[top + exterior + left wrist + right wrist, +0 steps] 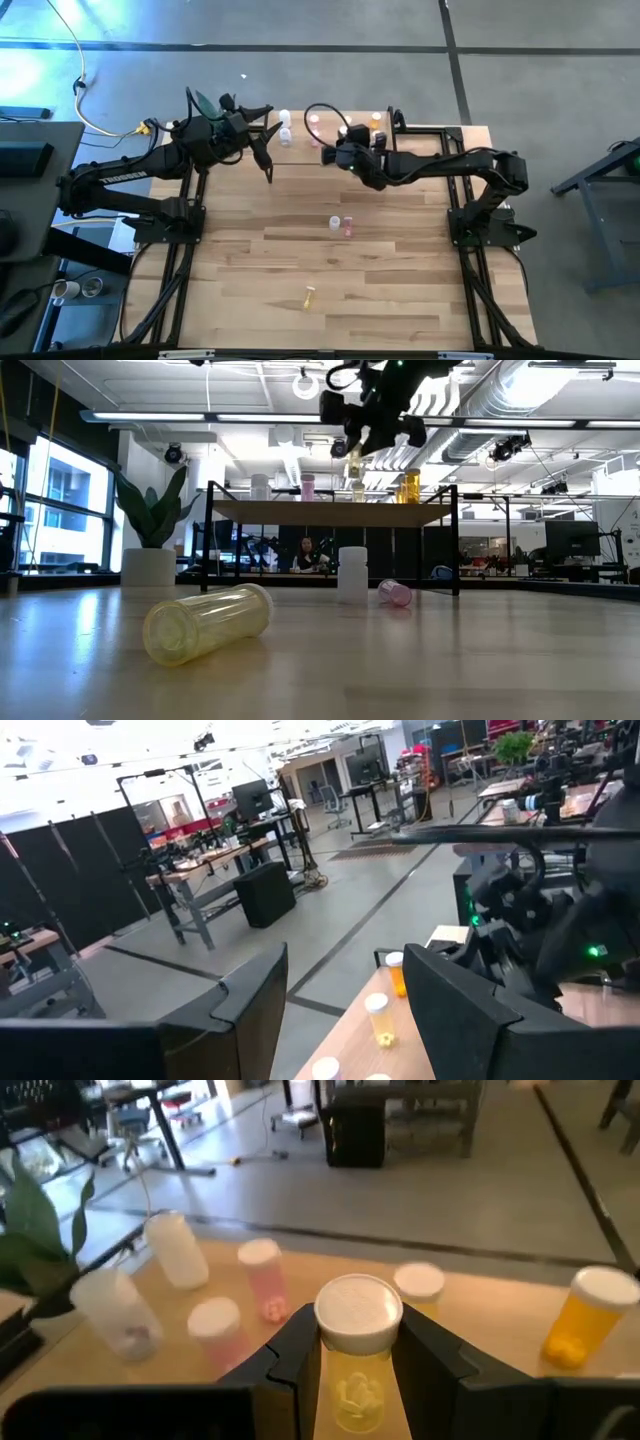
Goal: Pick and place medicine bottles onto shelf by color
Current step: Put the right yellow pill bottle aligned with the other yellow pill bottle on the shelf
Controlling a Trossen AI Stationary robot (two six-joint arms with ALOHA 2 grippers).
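The shelf (335,512) stands at the table's far edge and carries white (180,1250), pink (262,1275), pale yellow (418,1283) and orange (590,1315) medicine bottles, all upright. My right gripper (358,1342) hovers over the shelf's middle (332,155), shut on a pale yellow bottle (358,1365). My left gripper (345,960) is raised near the shelf's left end (266,142), open with nothing between its fingers. On the tabletop a white bottle (352,573) stands upright, a pink one (395,593) lies beside it, and a yellow one (210,622) lies nearer the front. My right gripper pinches the pale yellow bottle's body just under its white cap (332,1365), one finger on each side. The fingers come from the table's near side, slanting slightly down. The bottle is cap-up, roughly upright, lifted clear above the shelf board.
A potted plant (150,525) stands at the far left beside the shelf. The shelf's black legs (208,540) rise from the tabletop. Bare wood lies between the loose bottles and the near edge (330,335).
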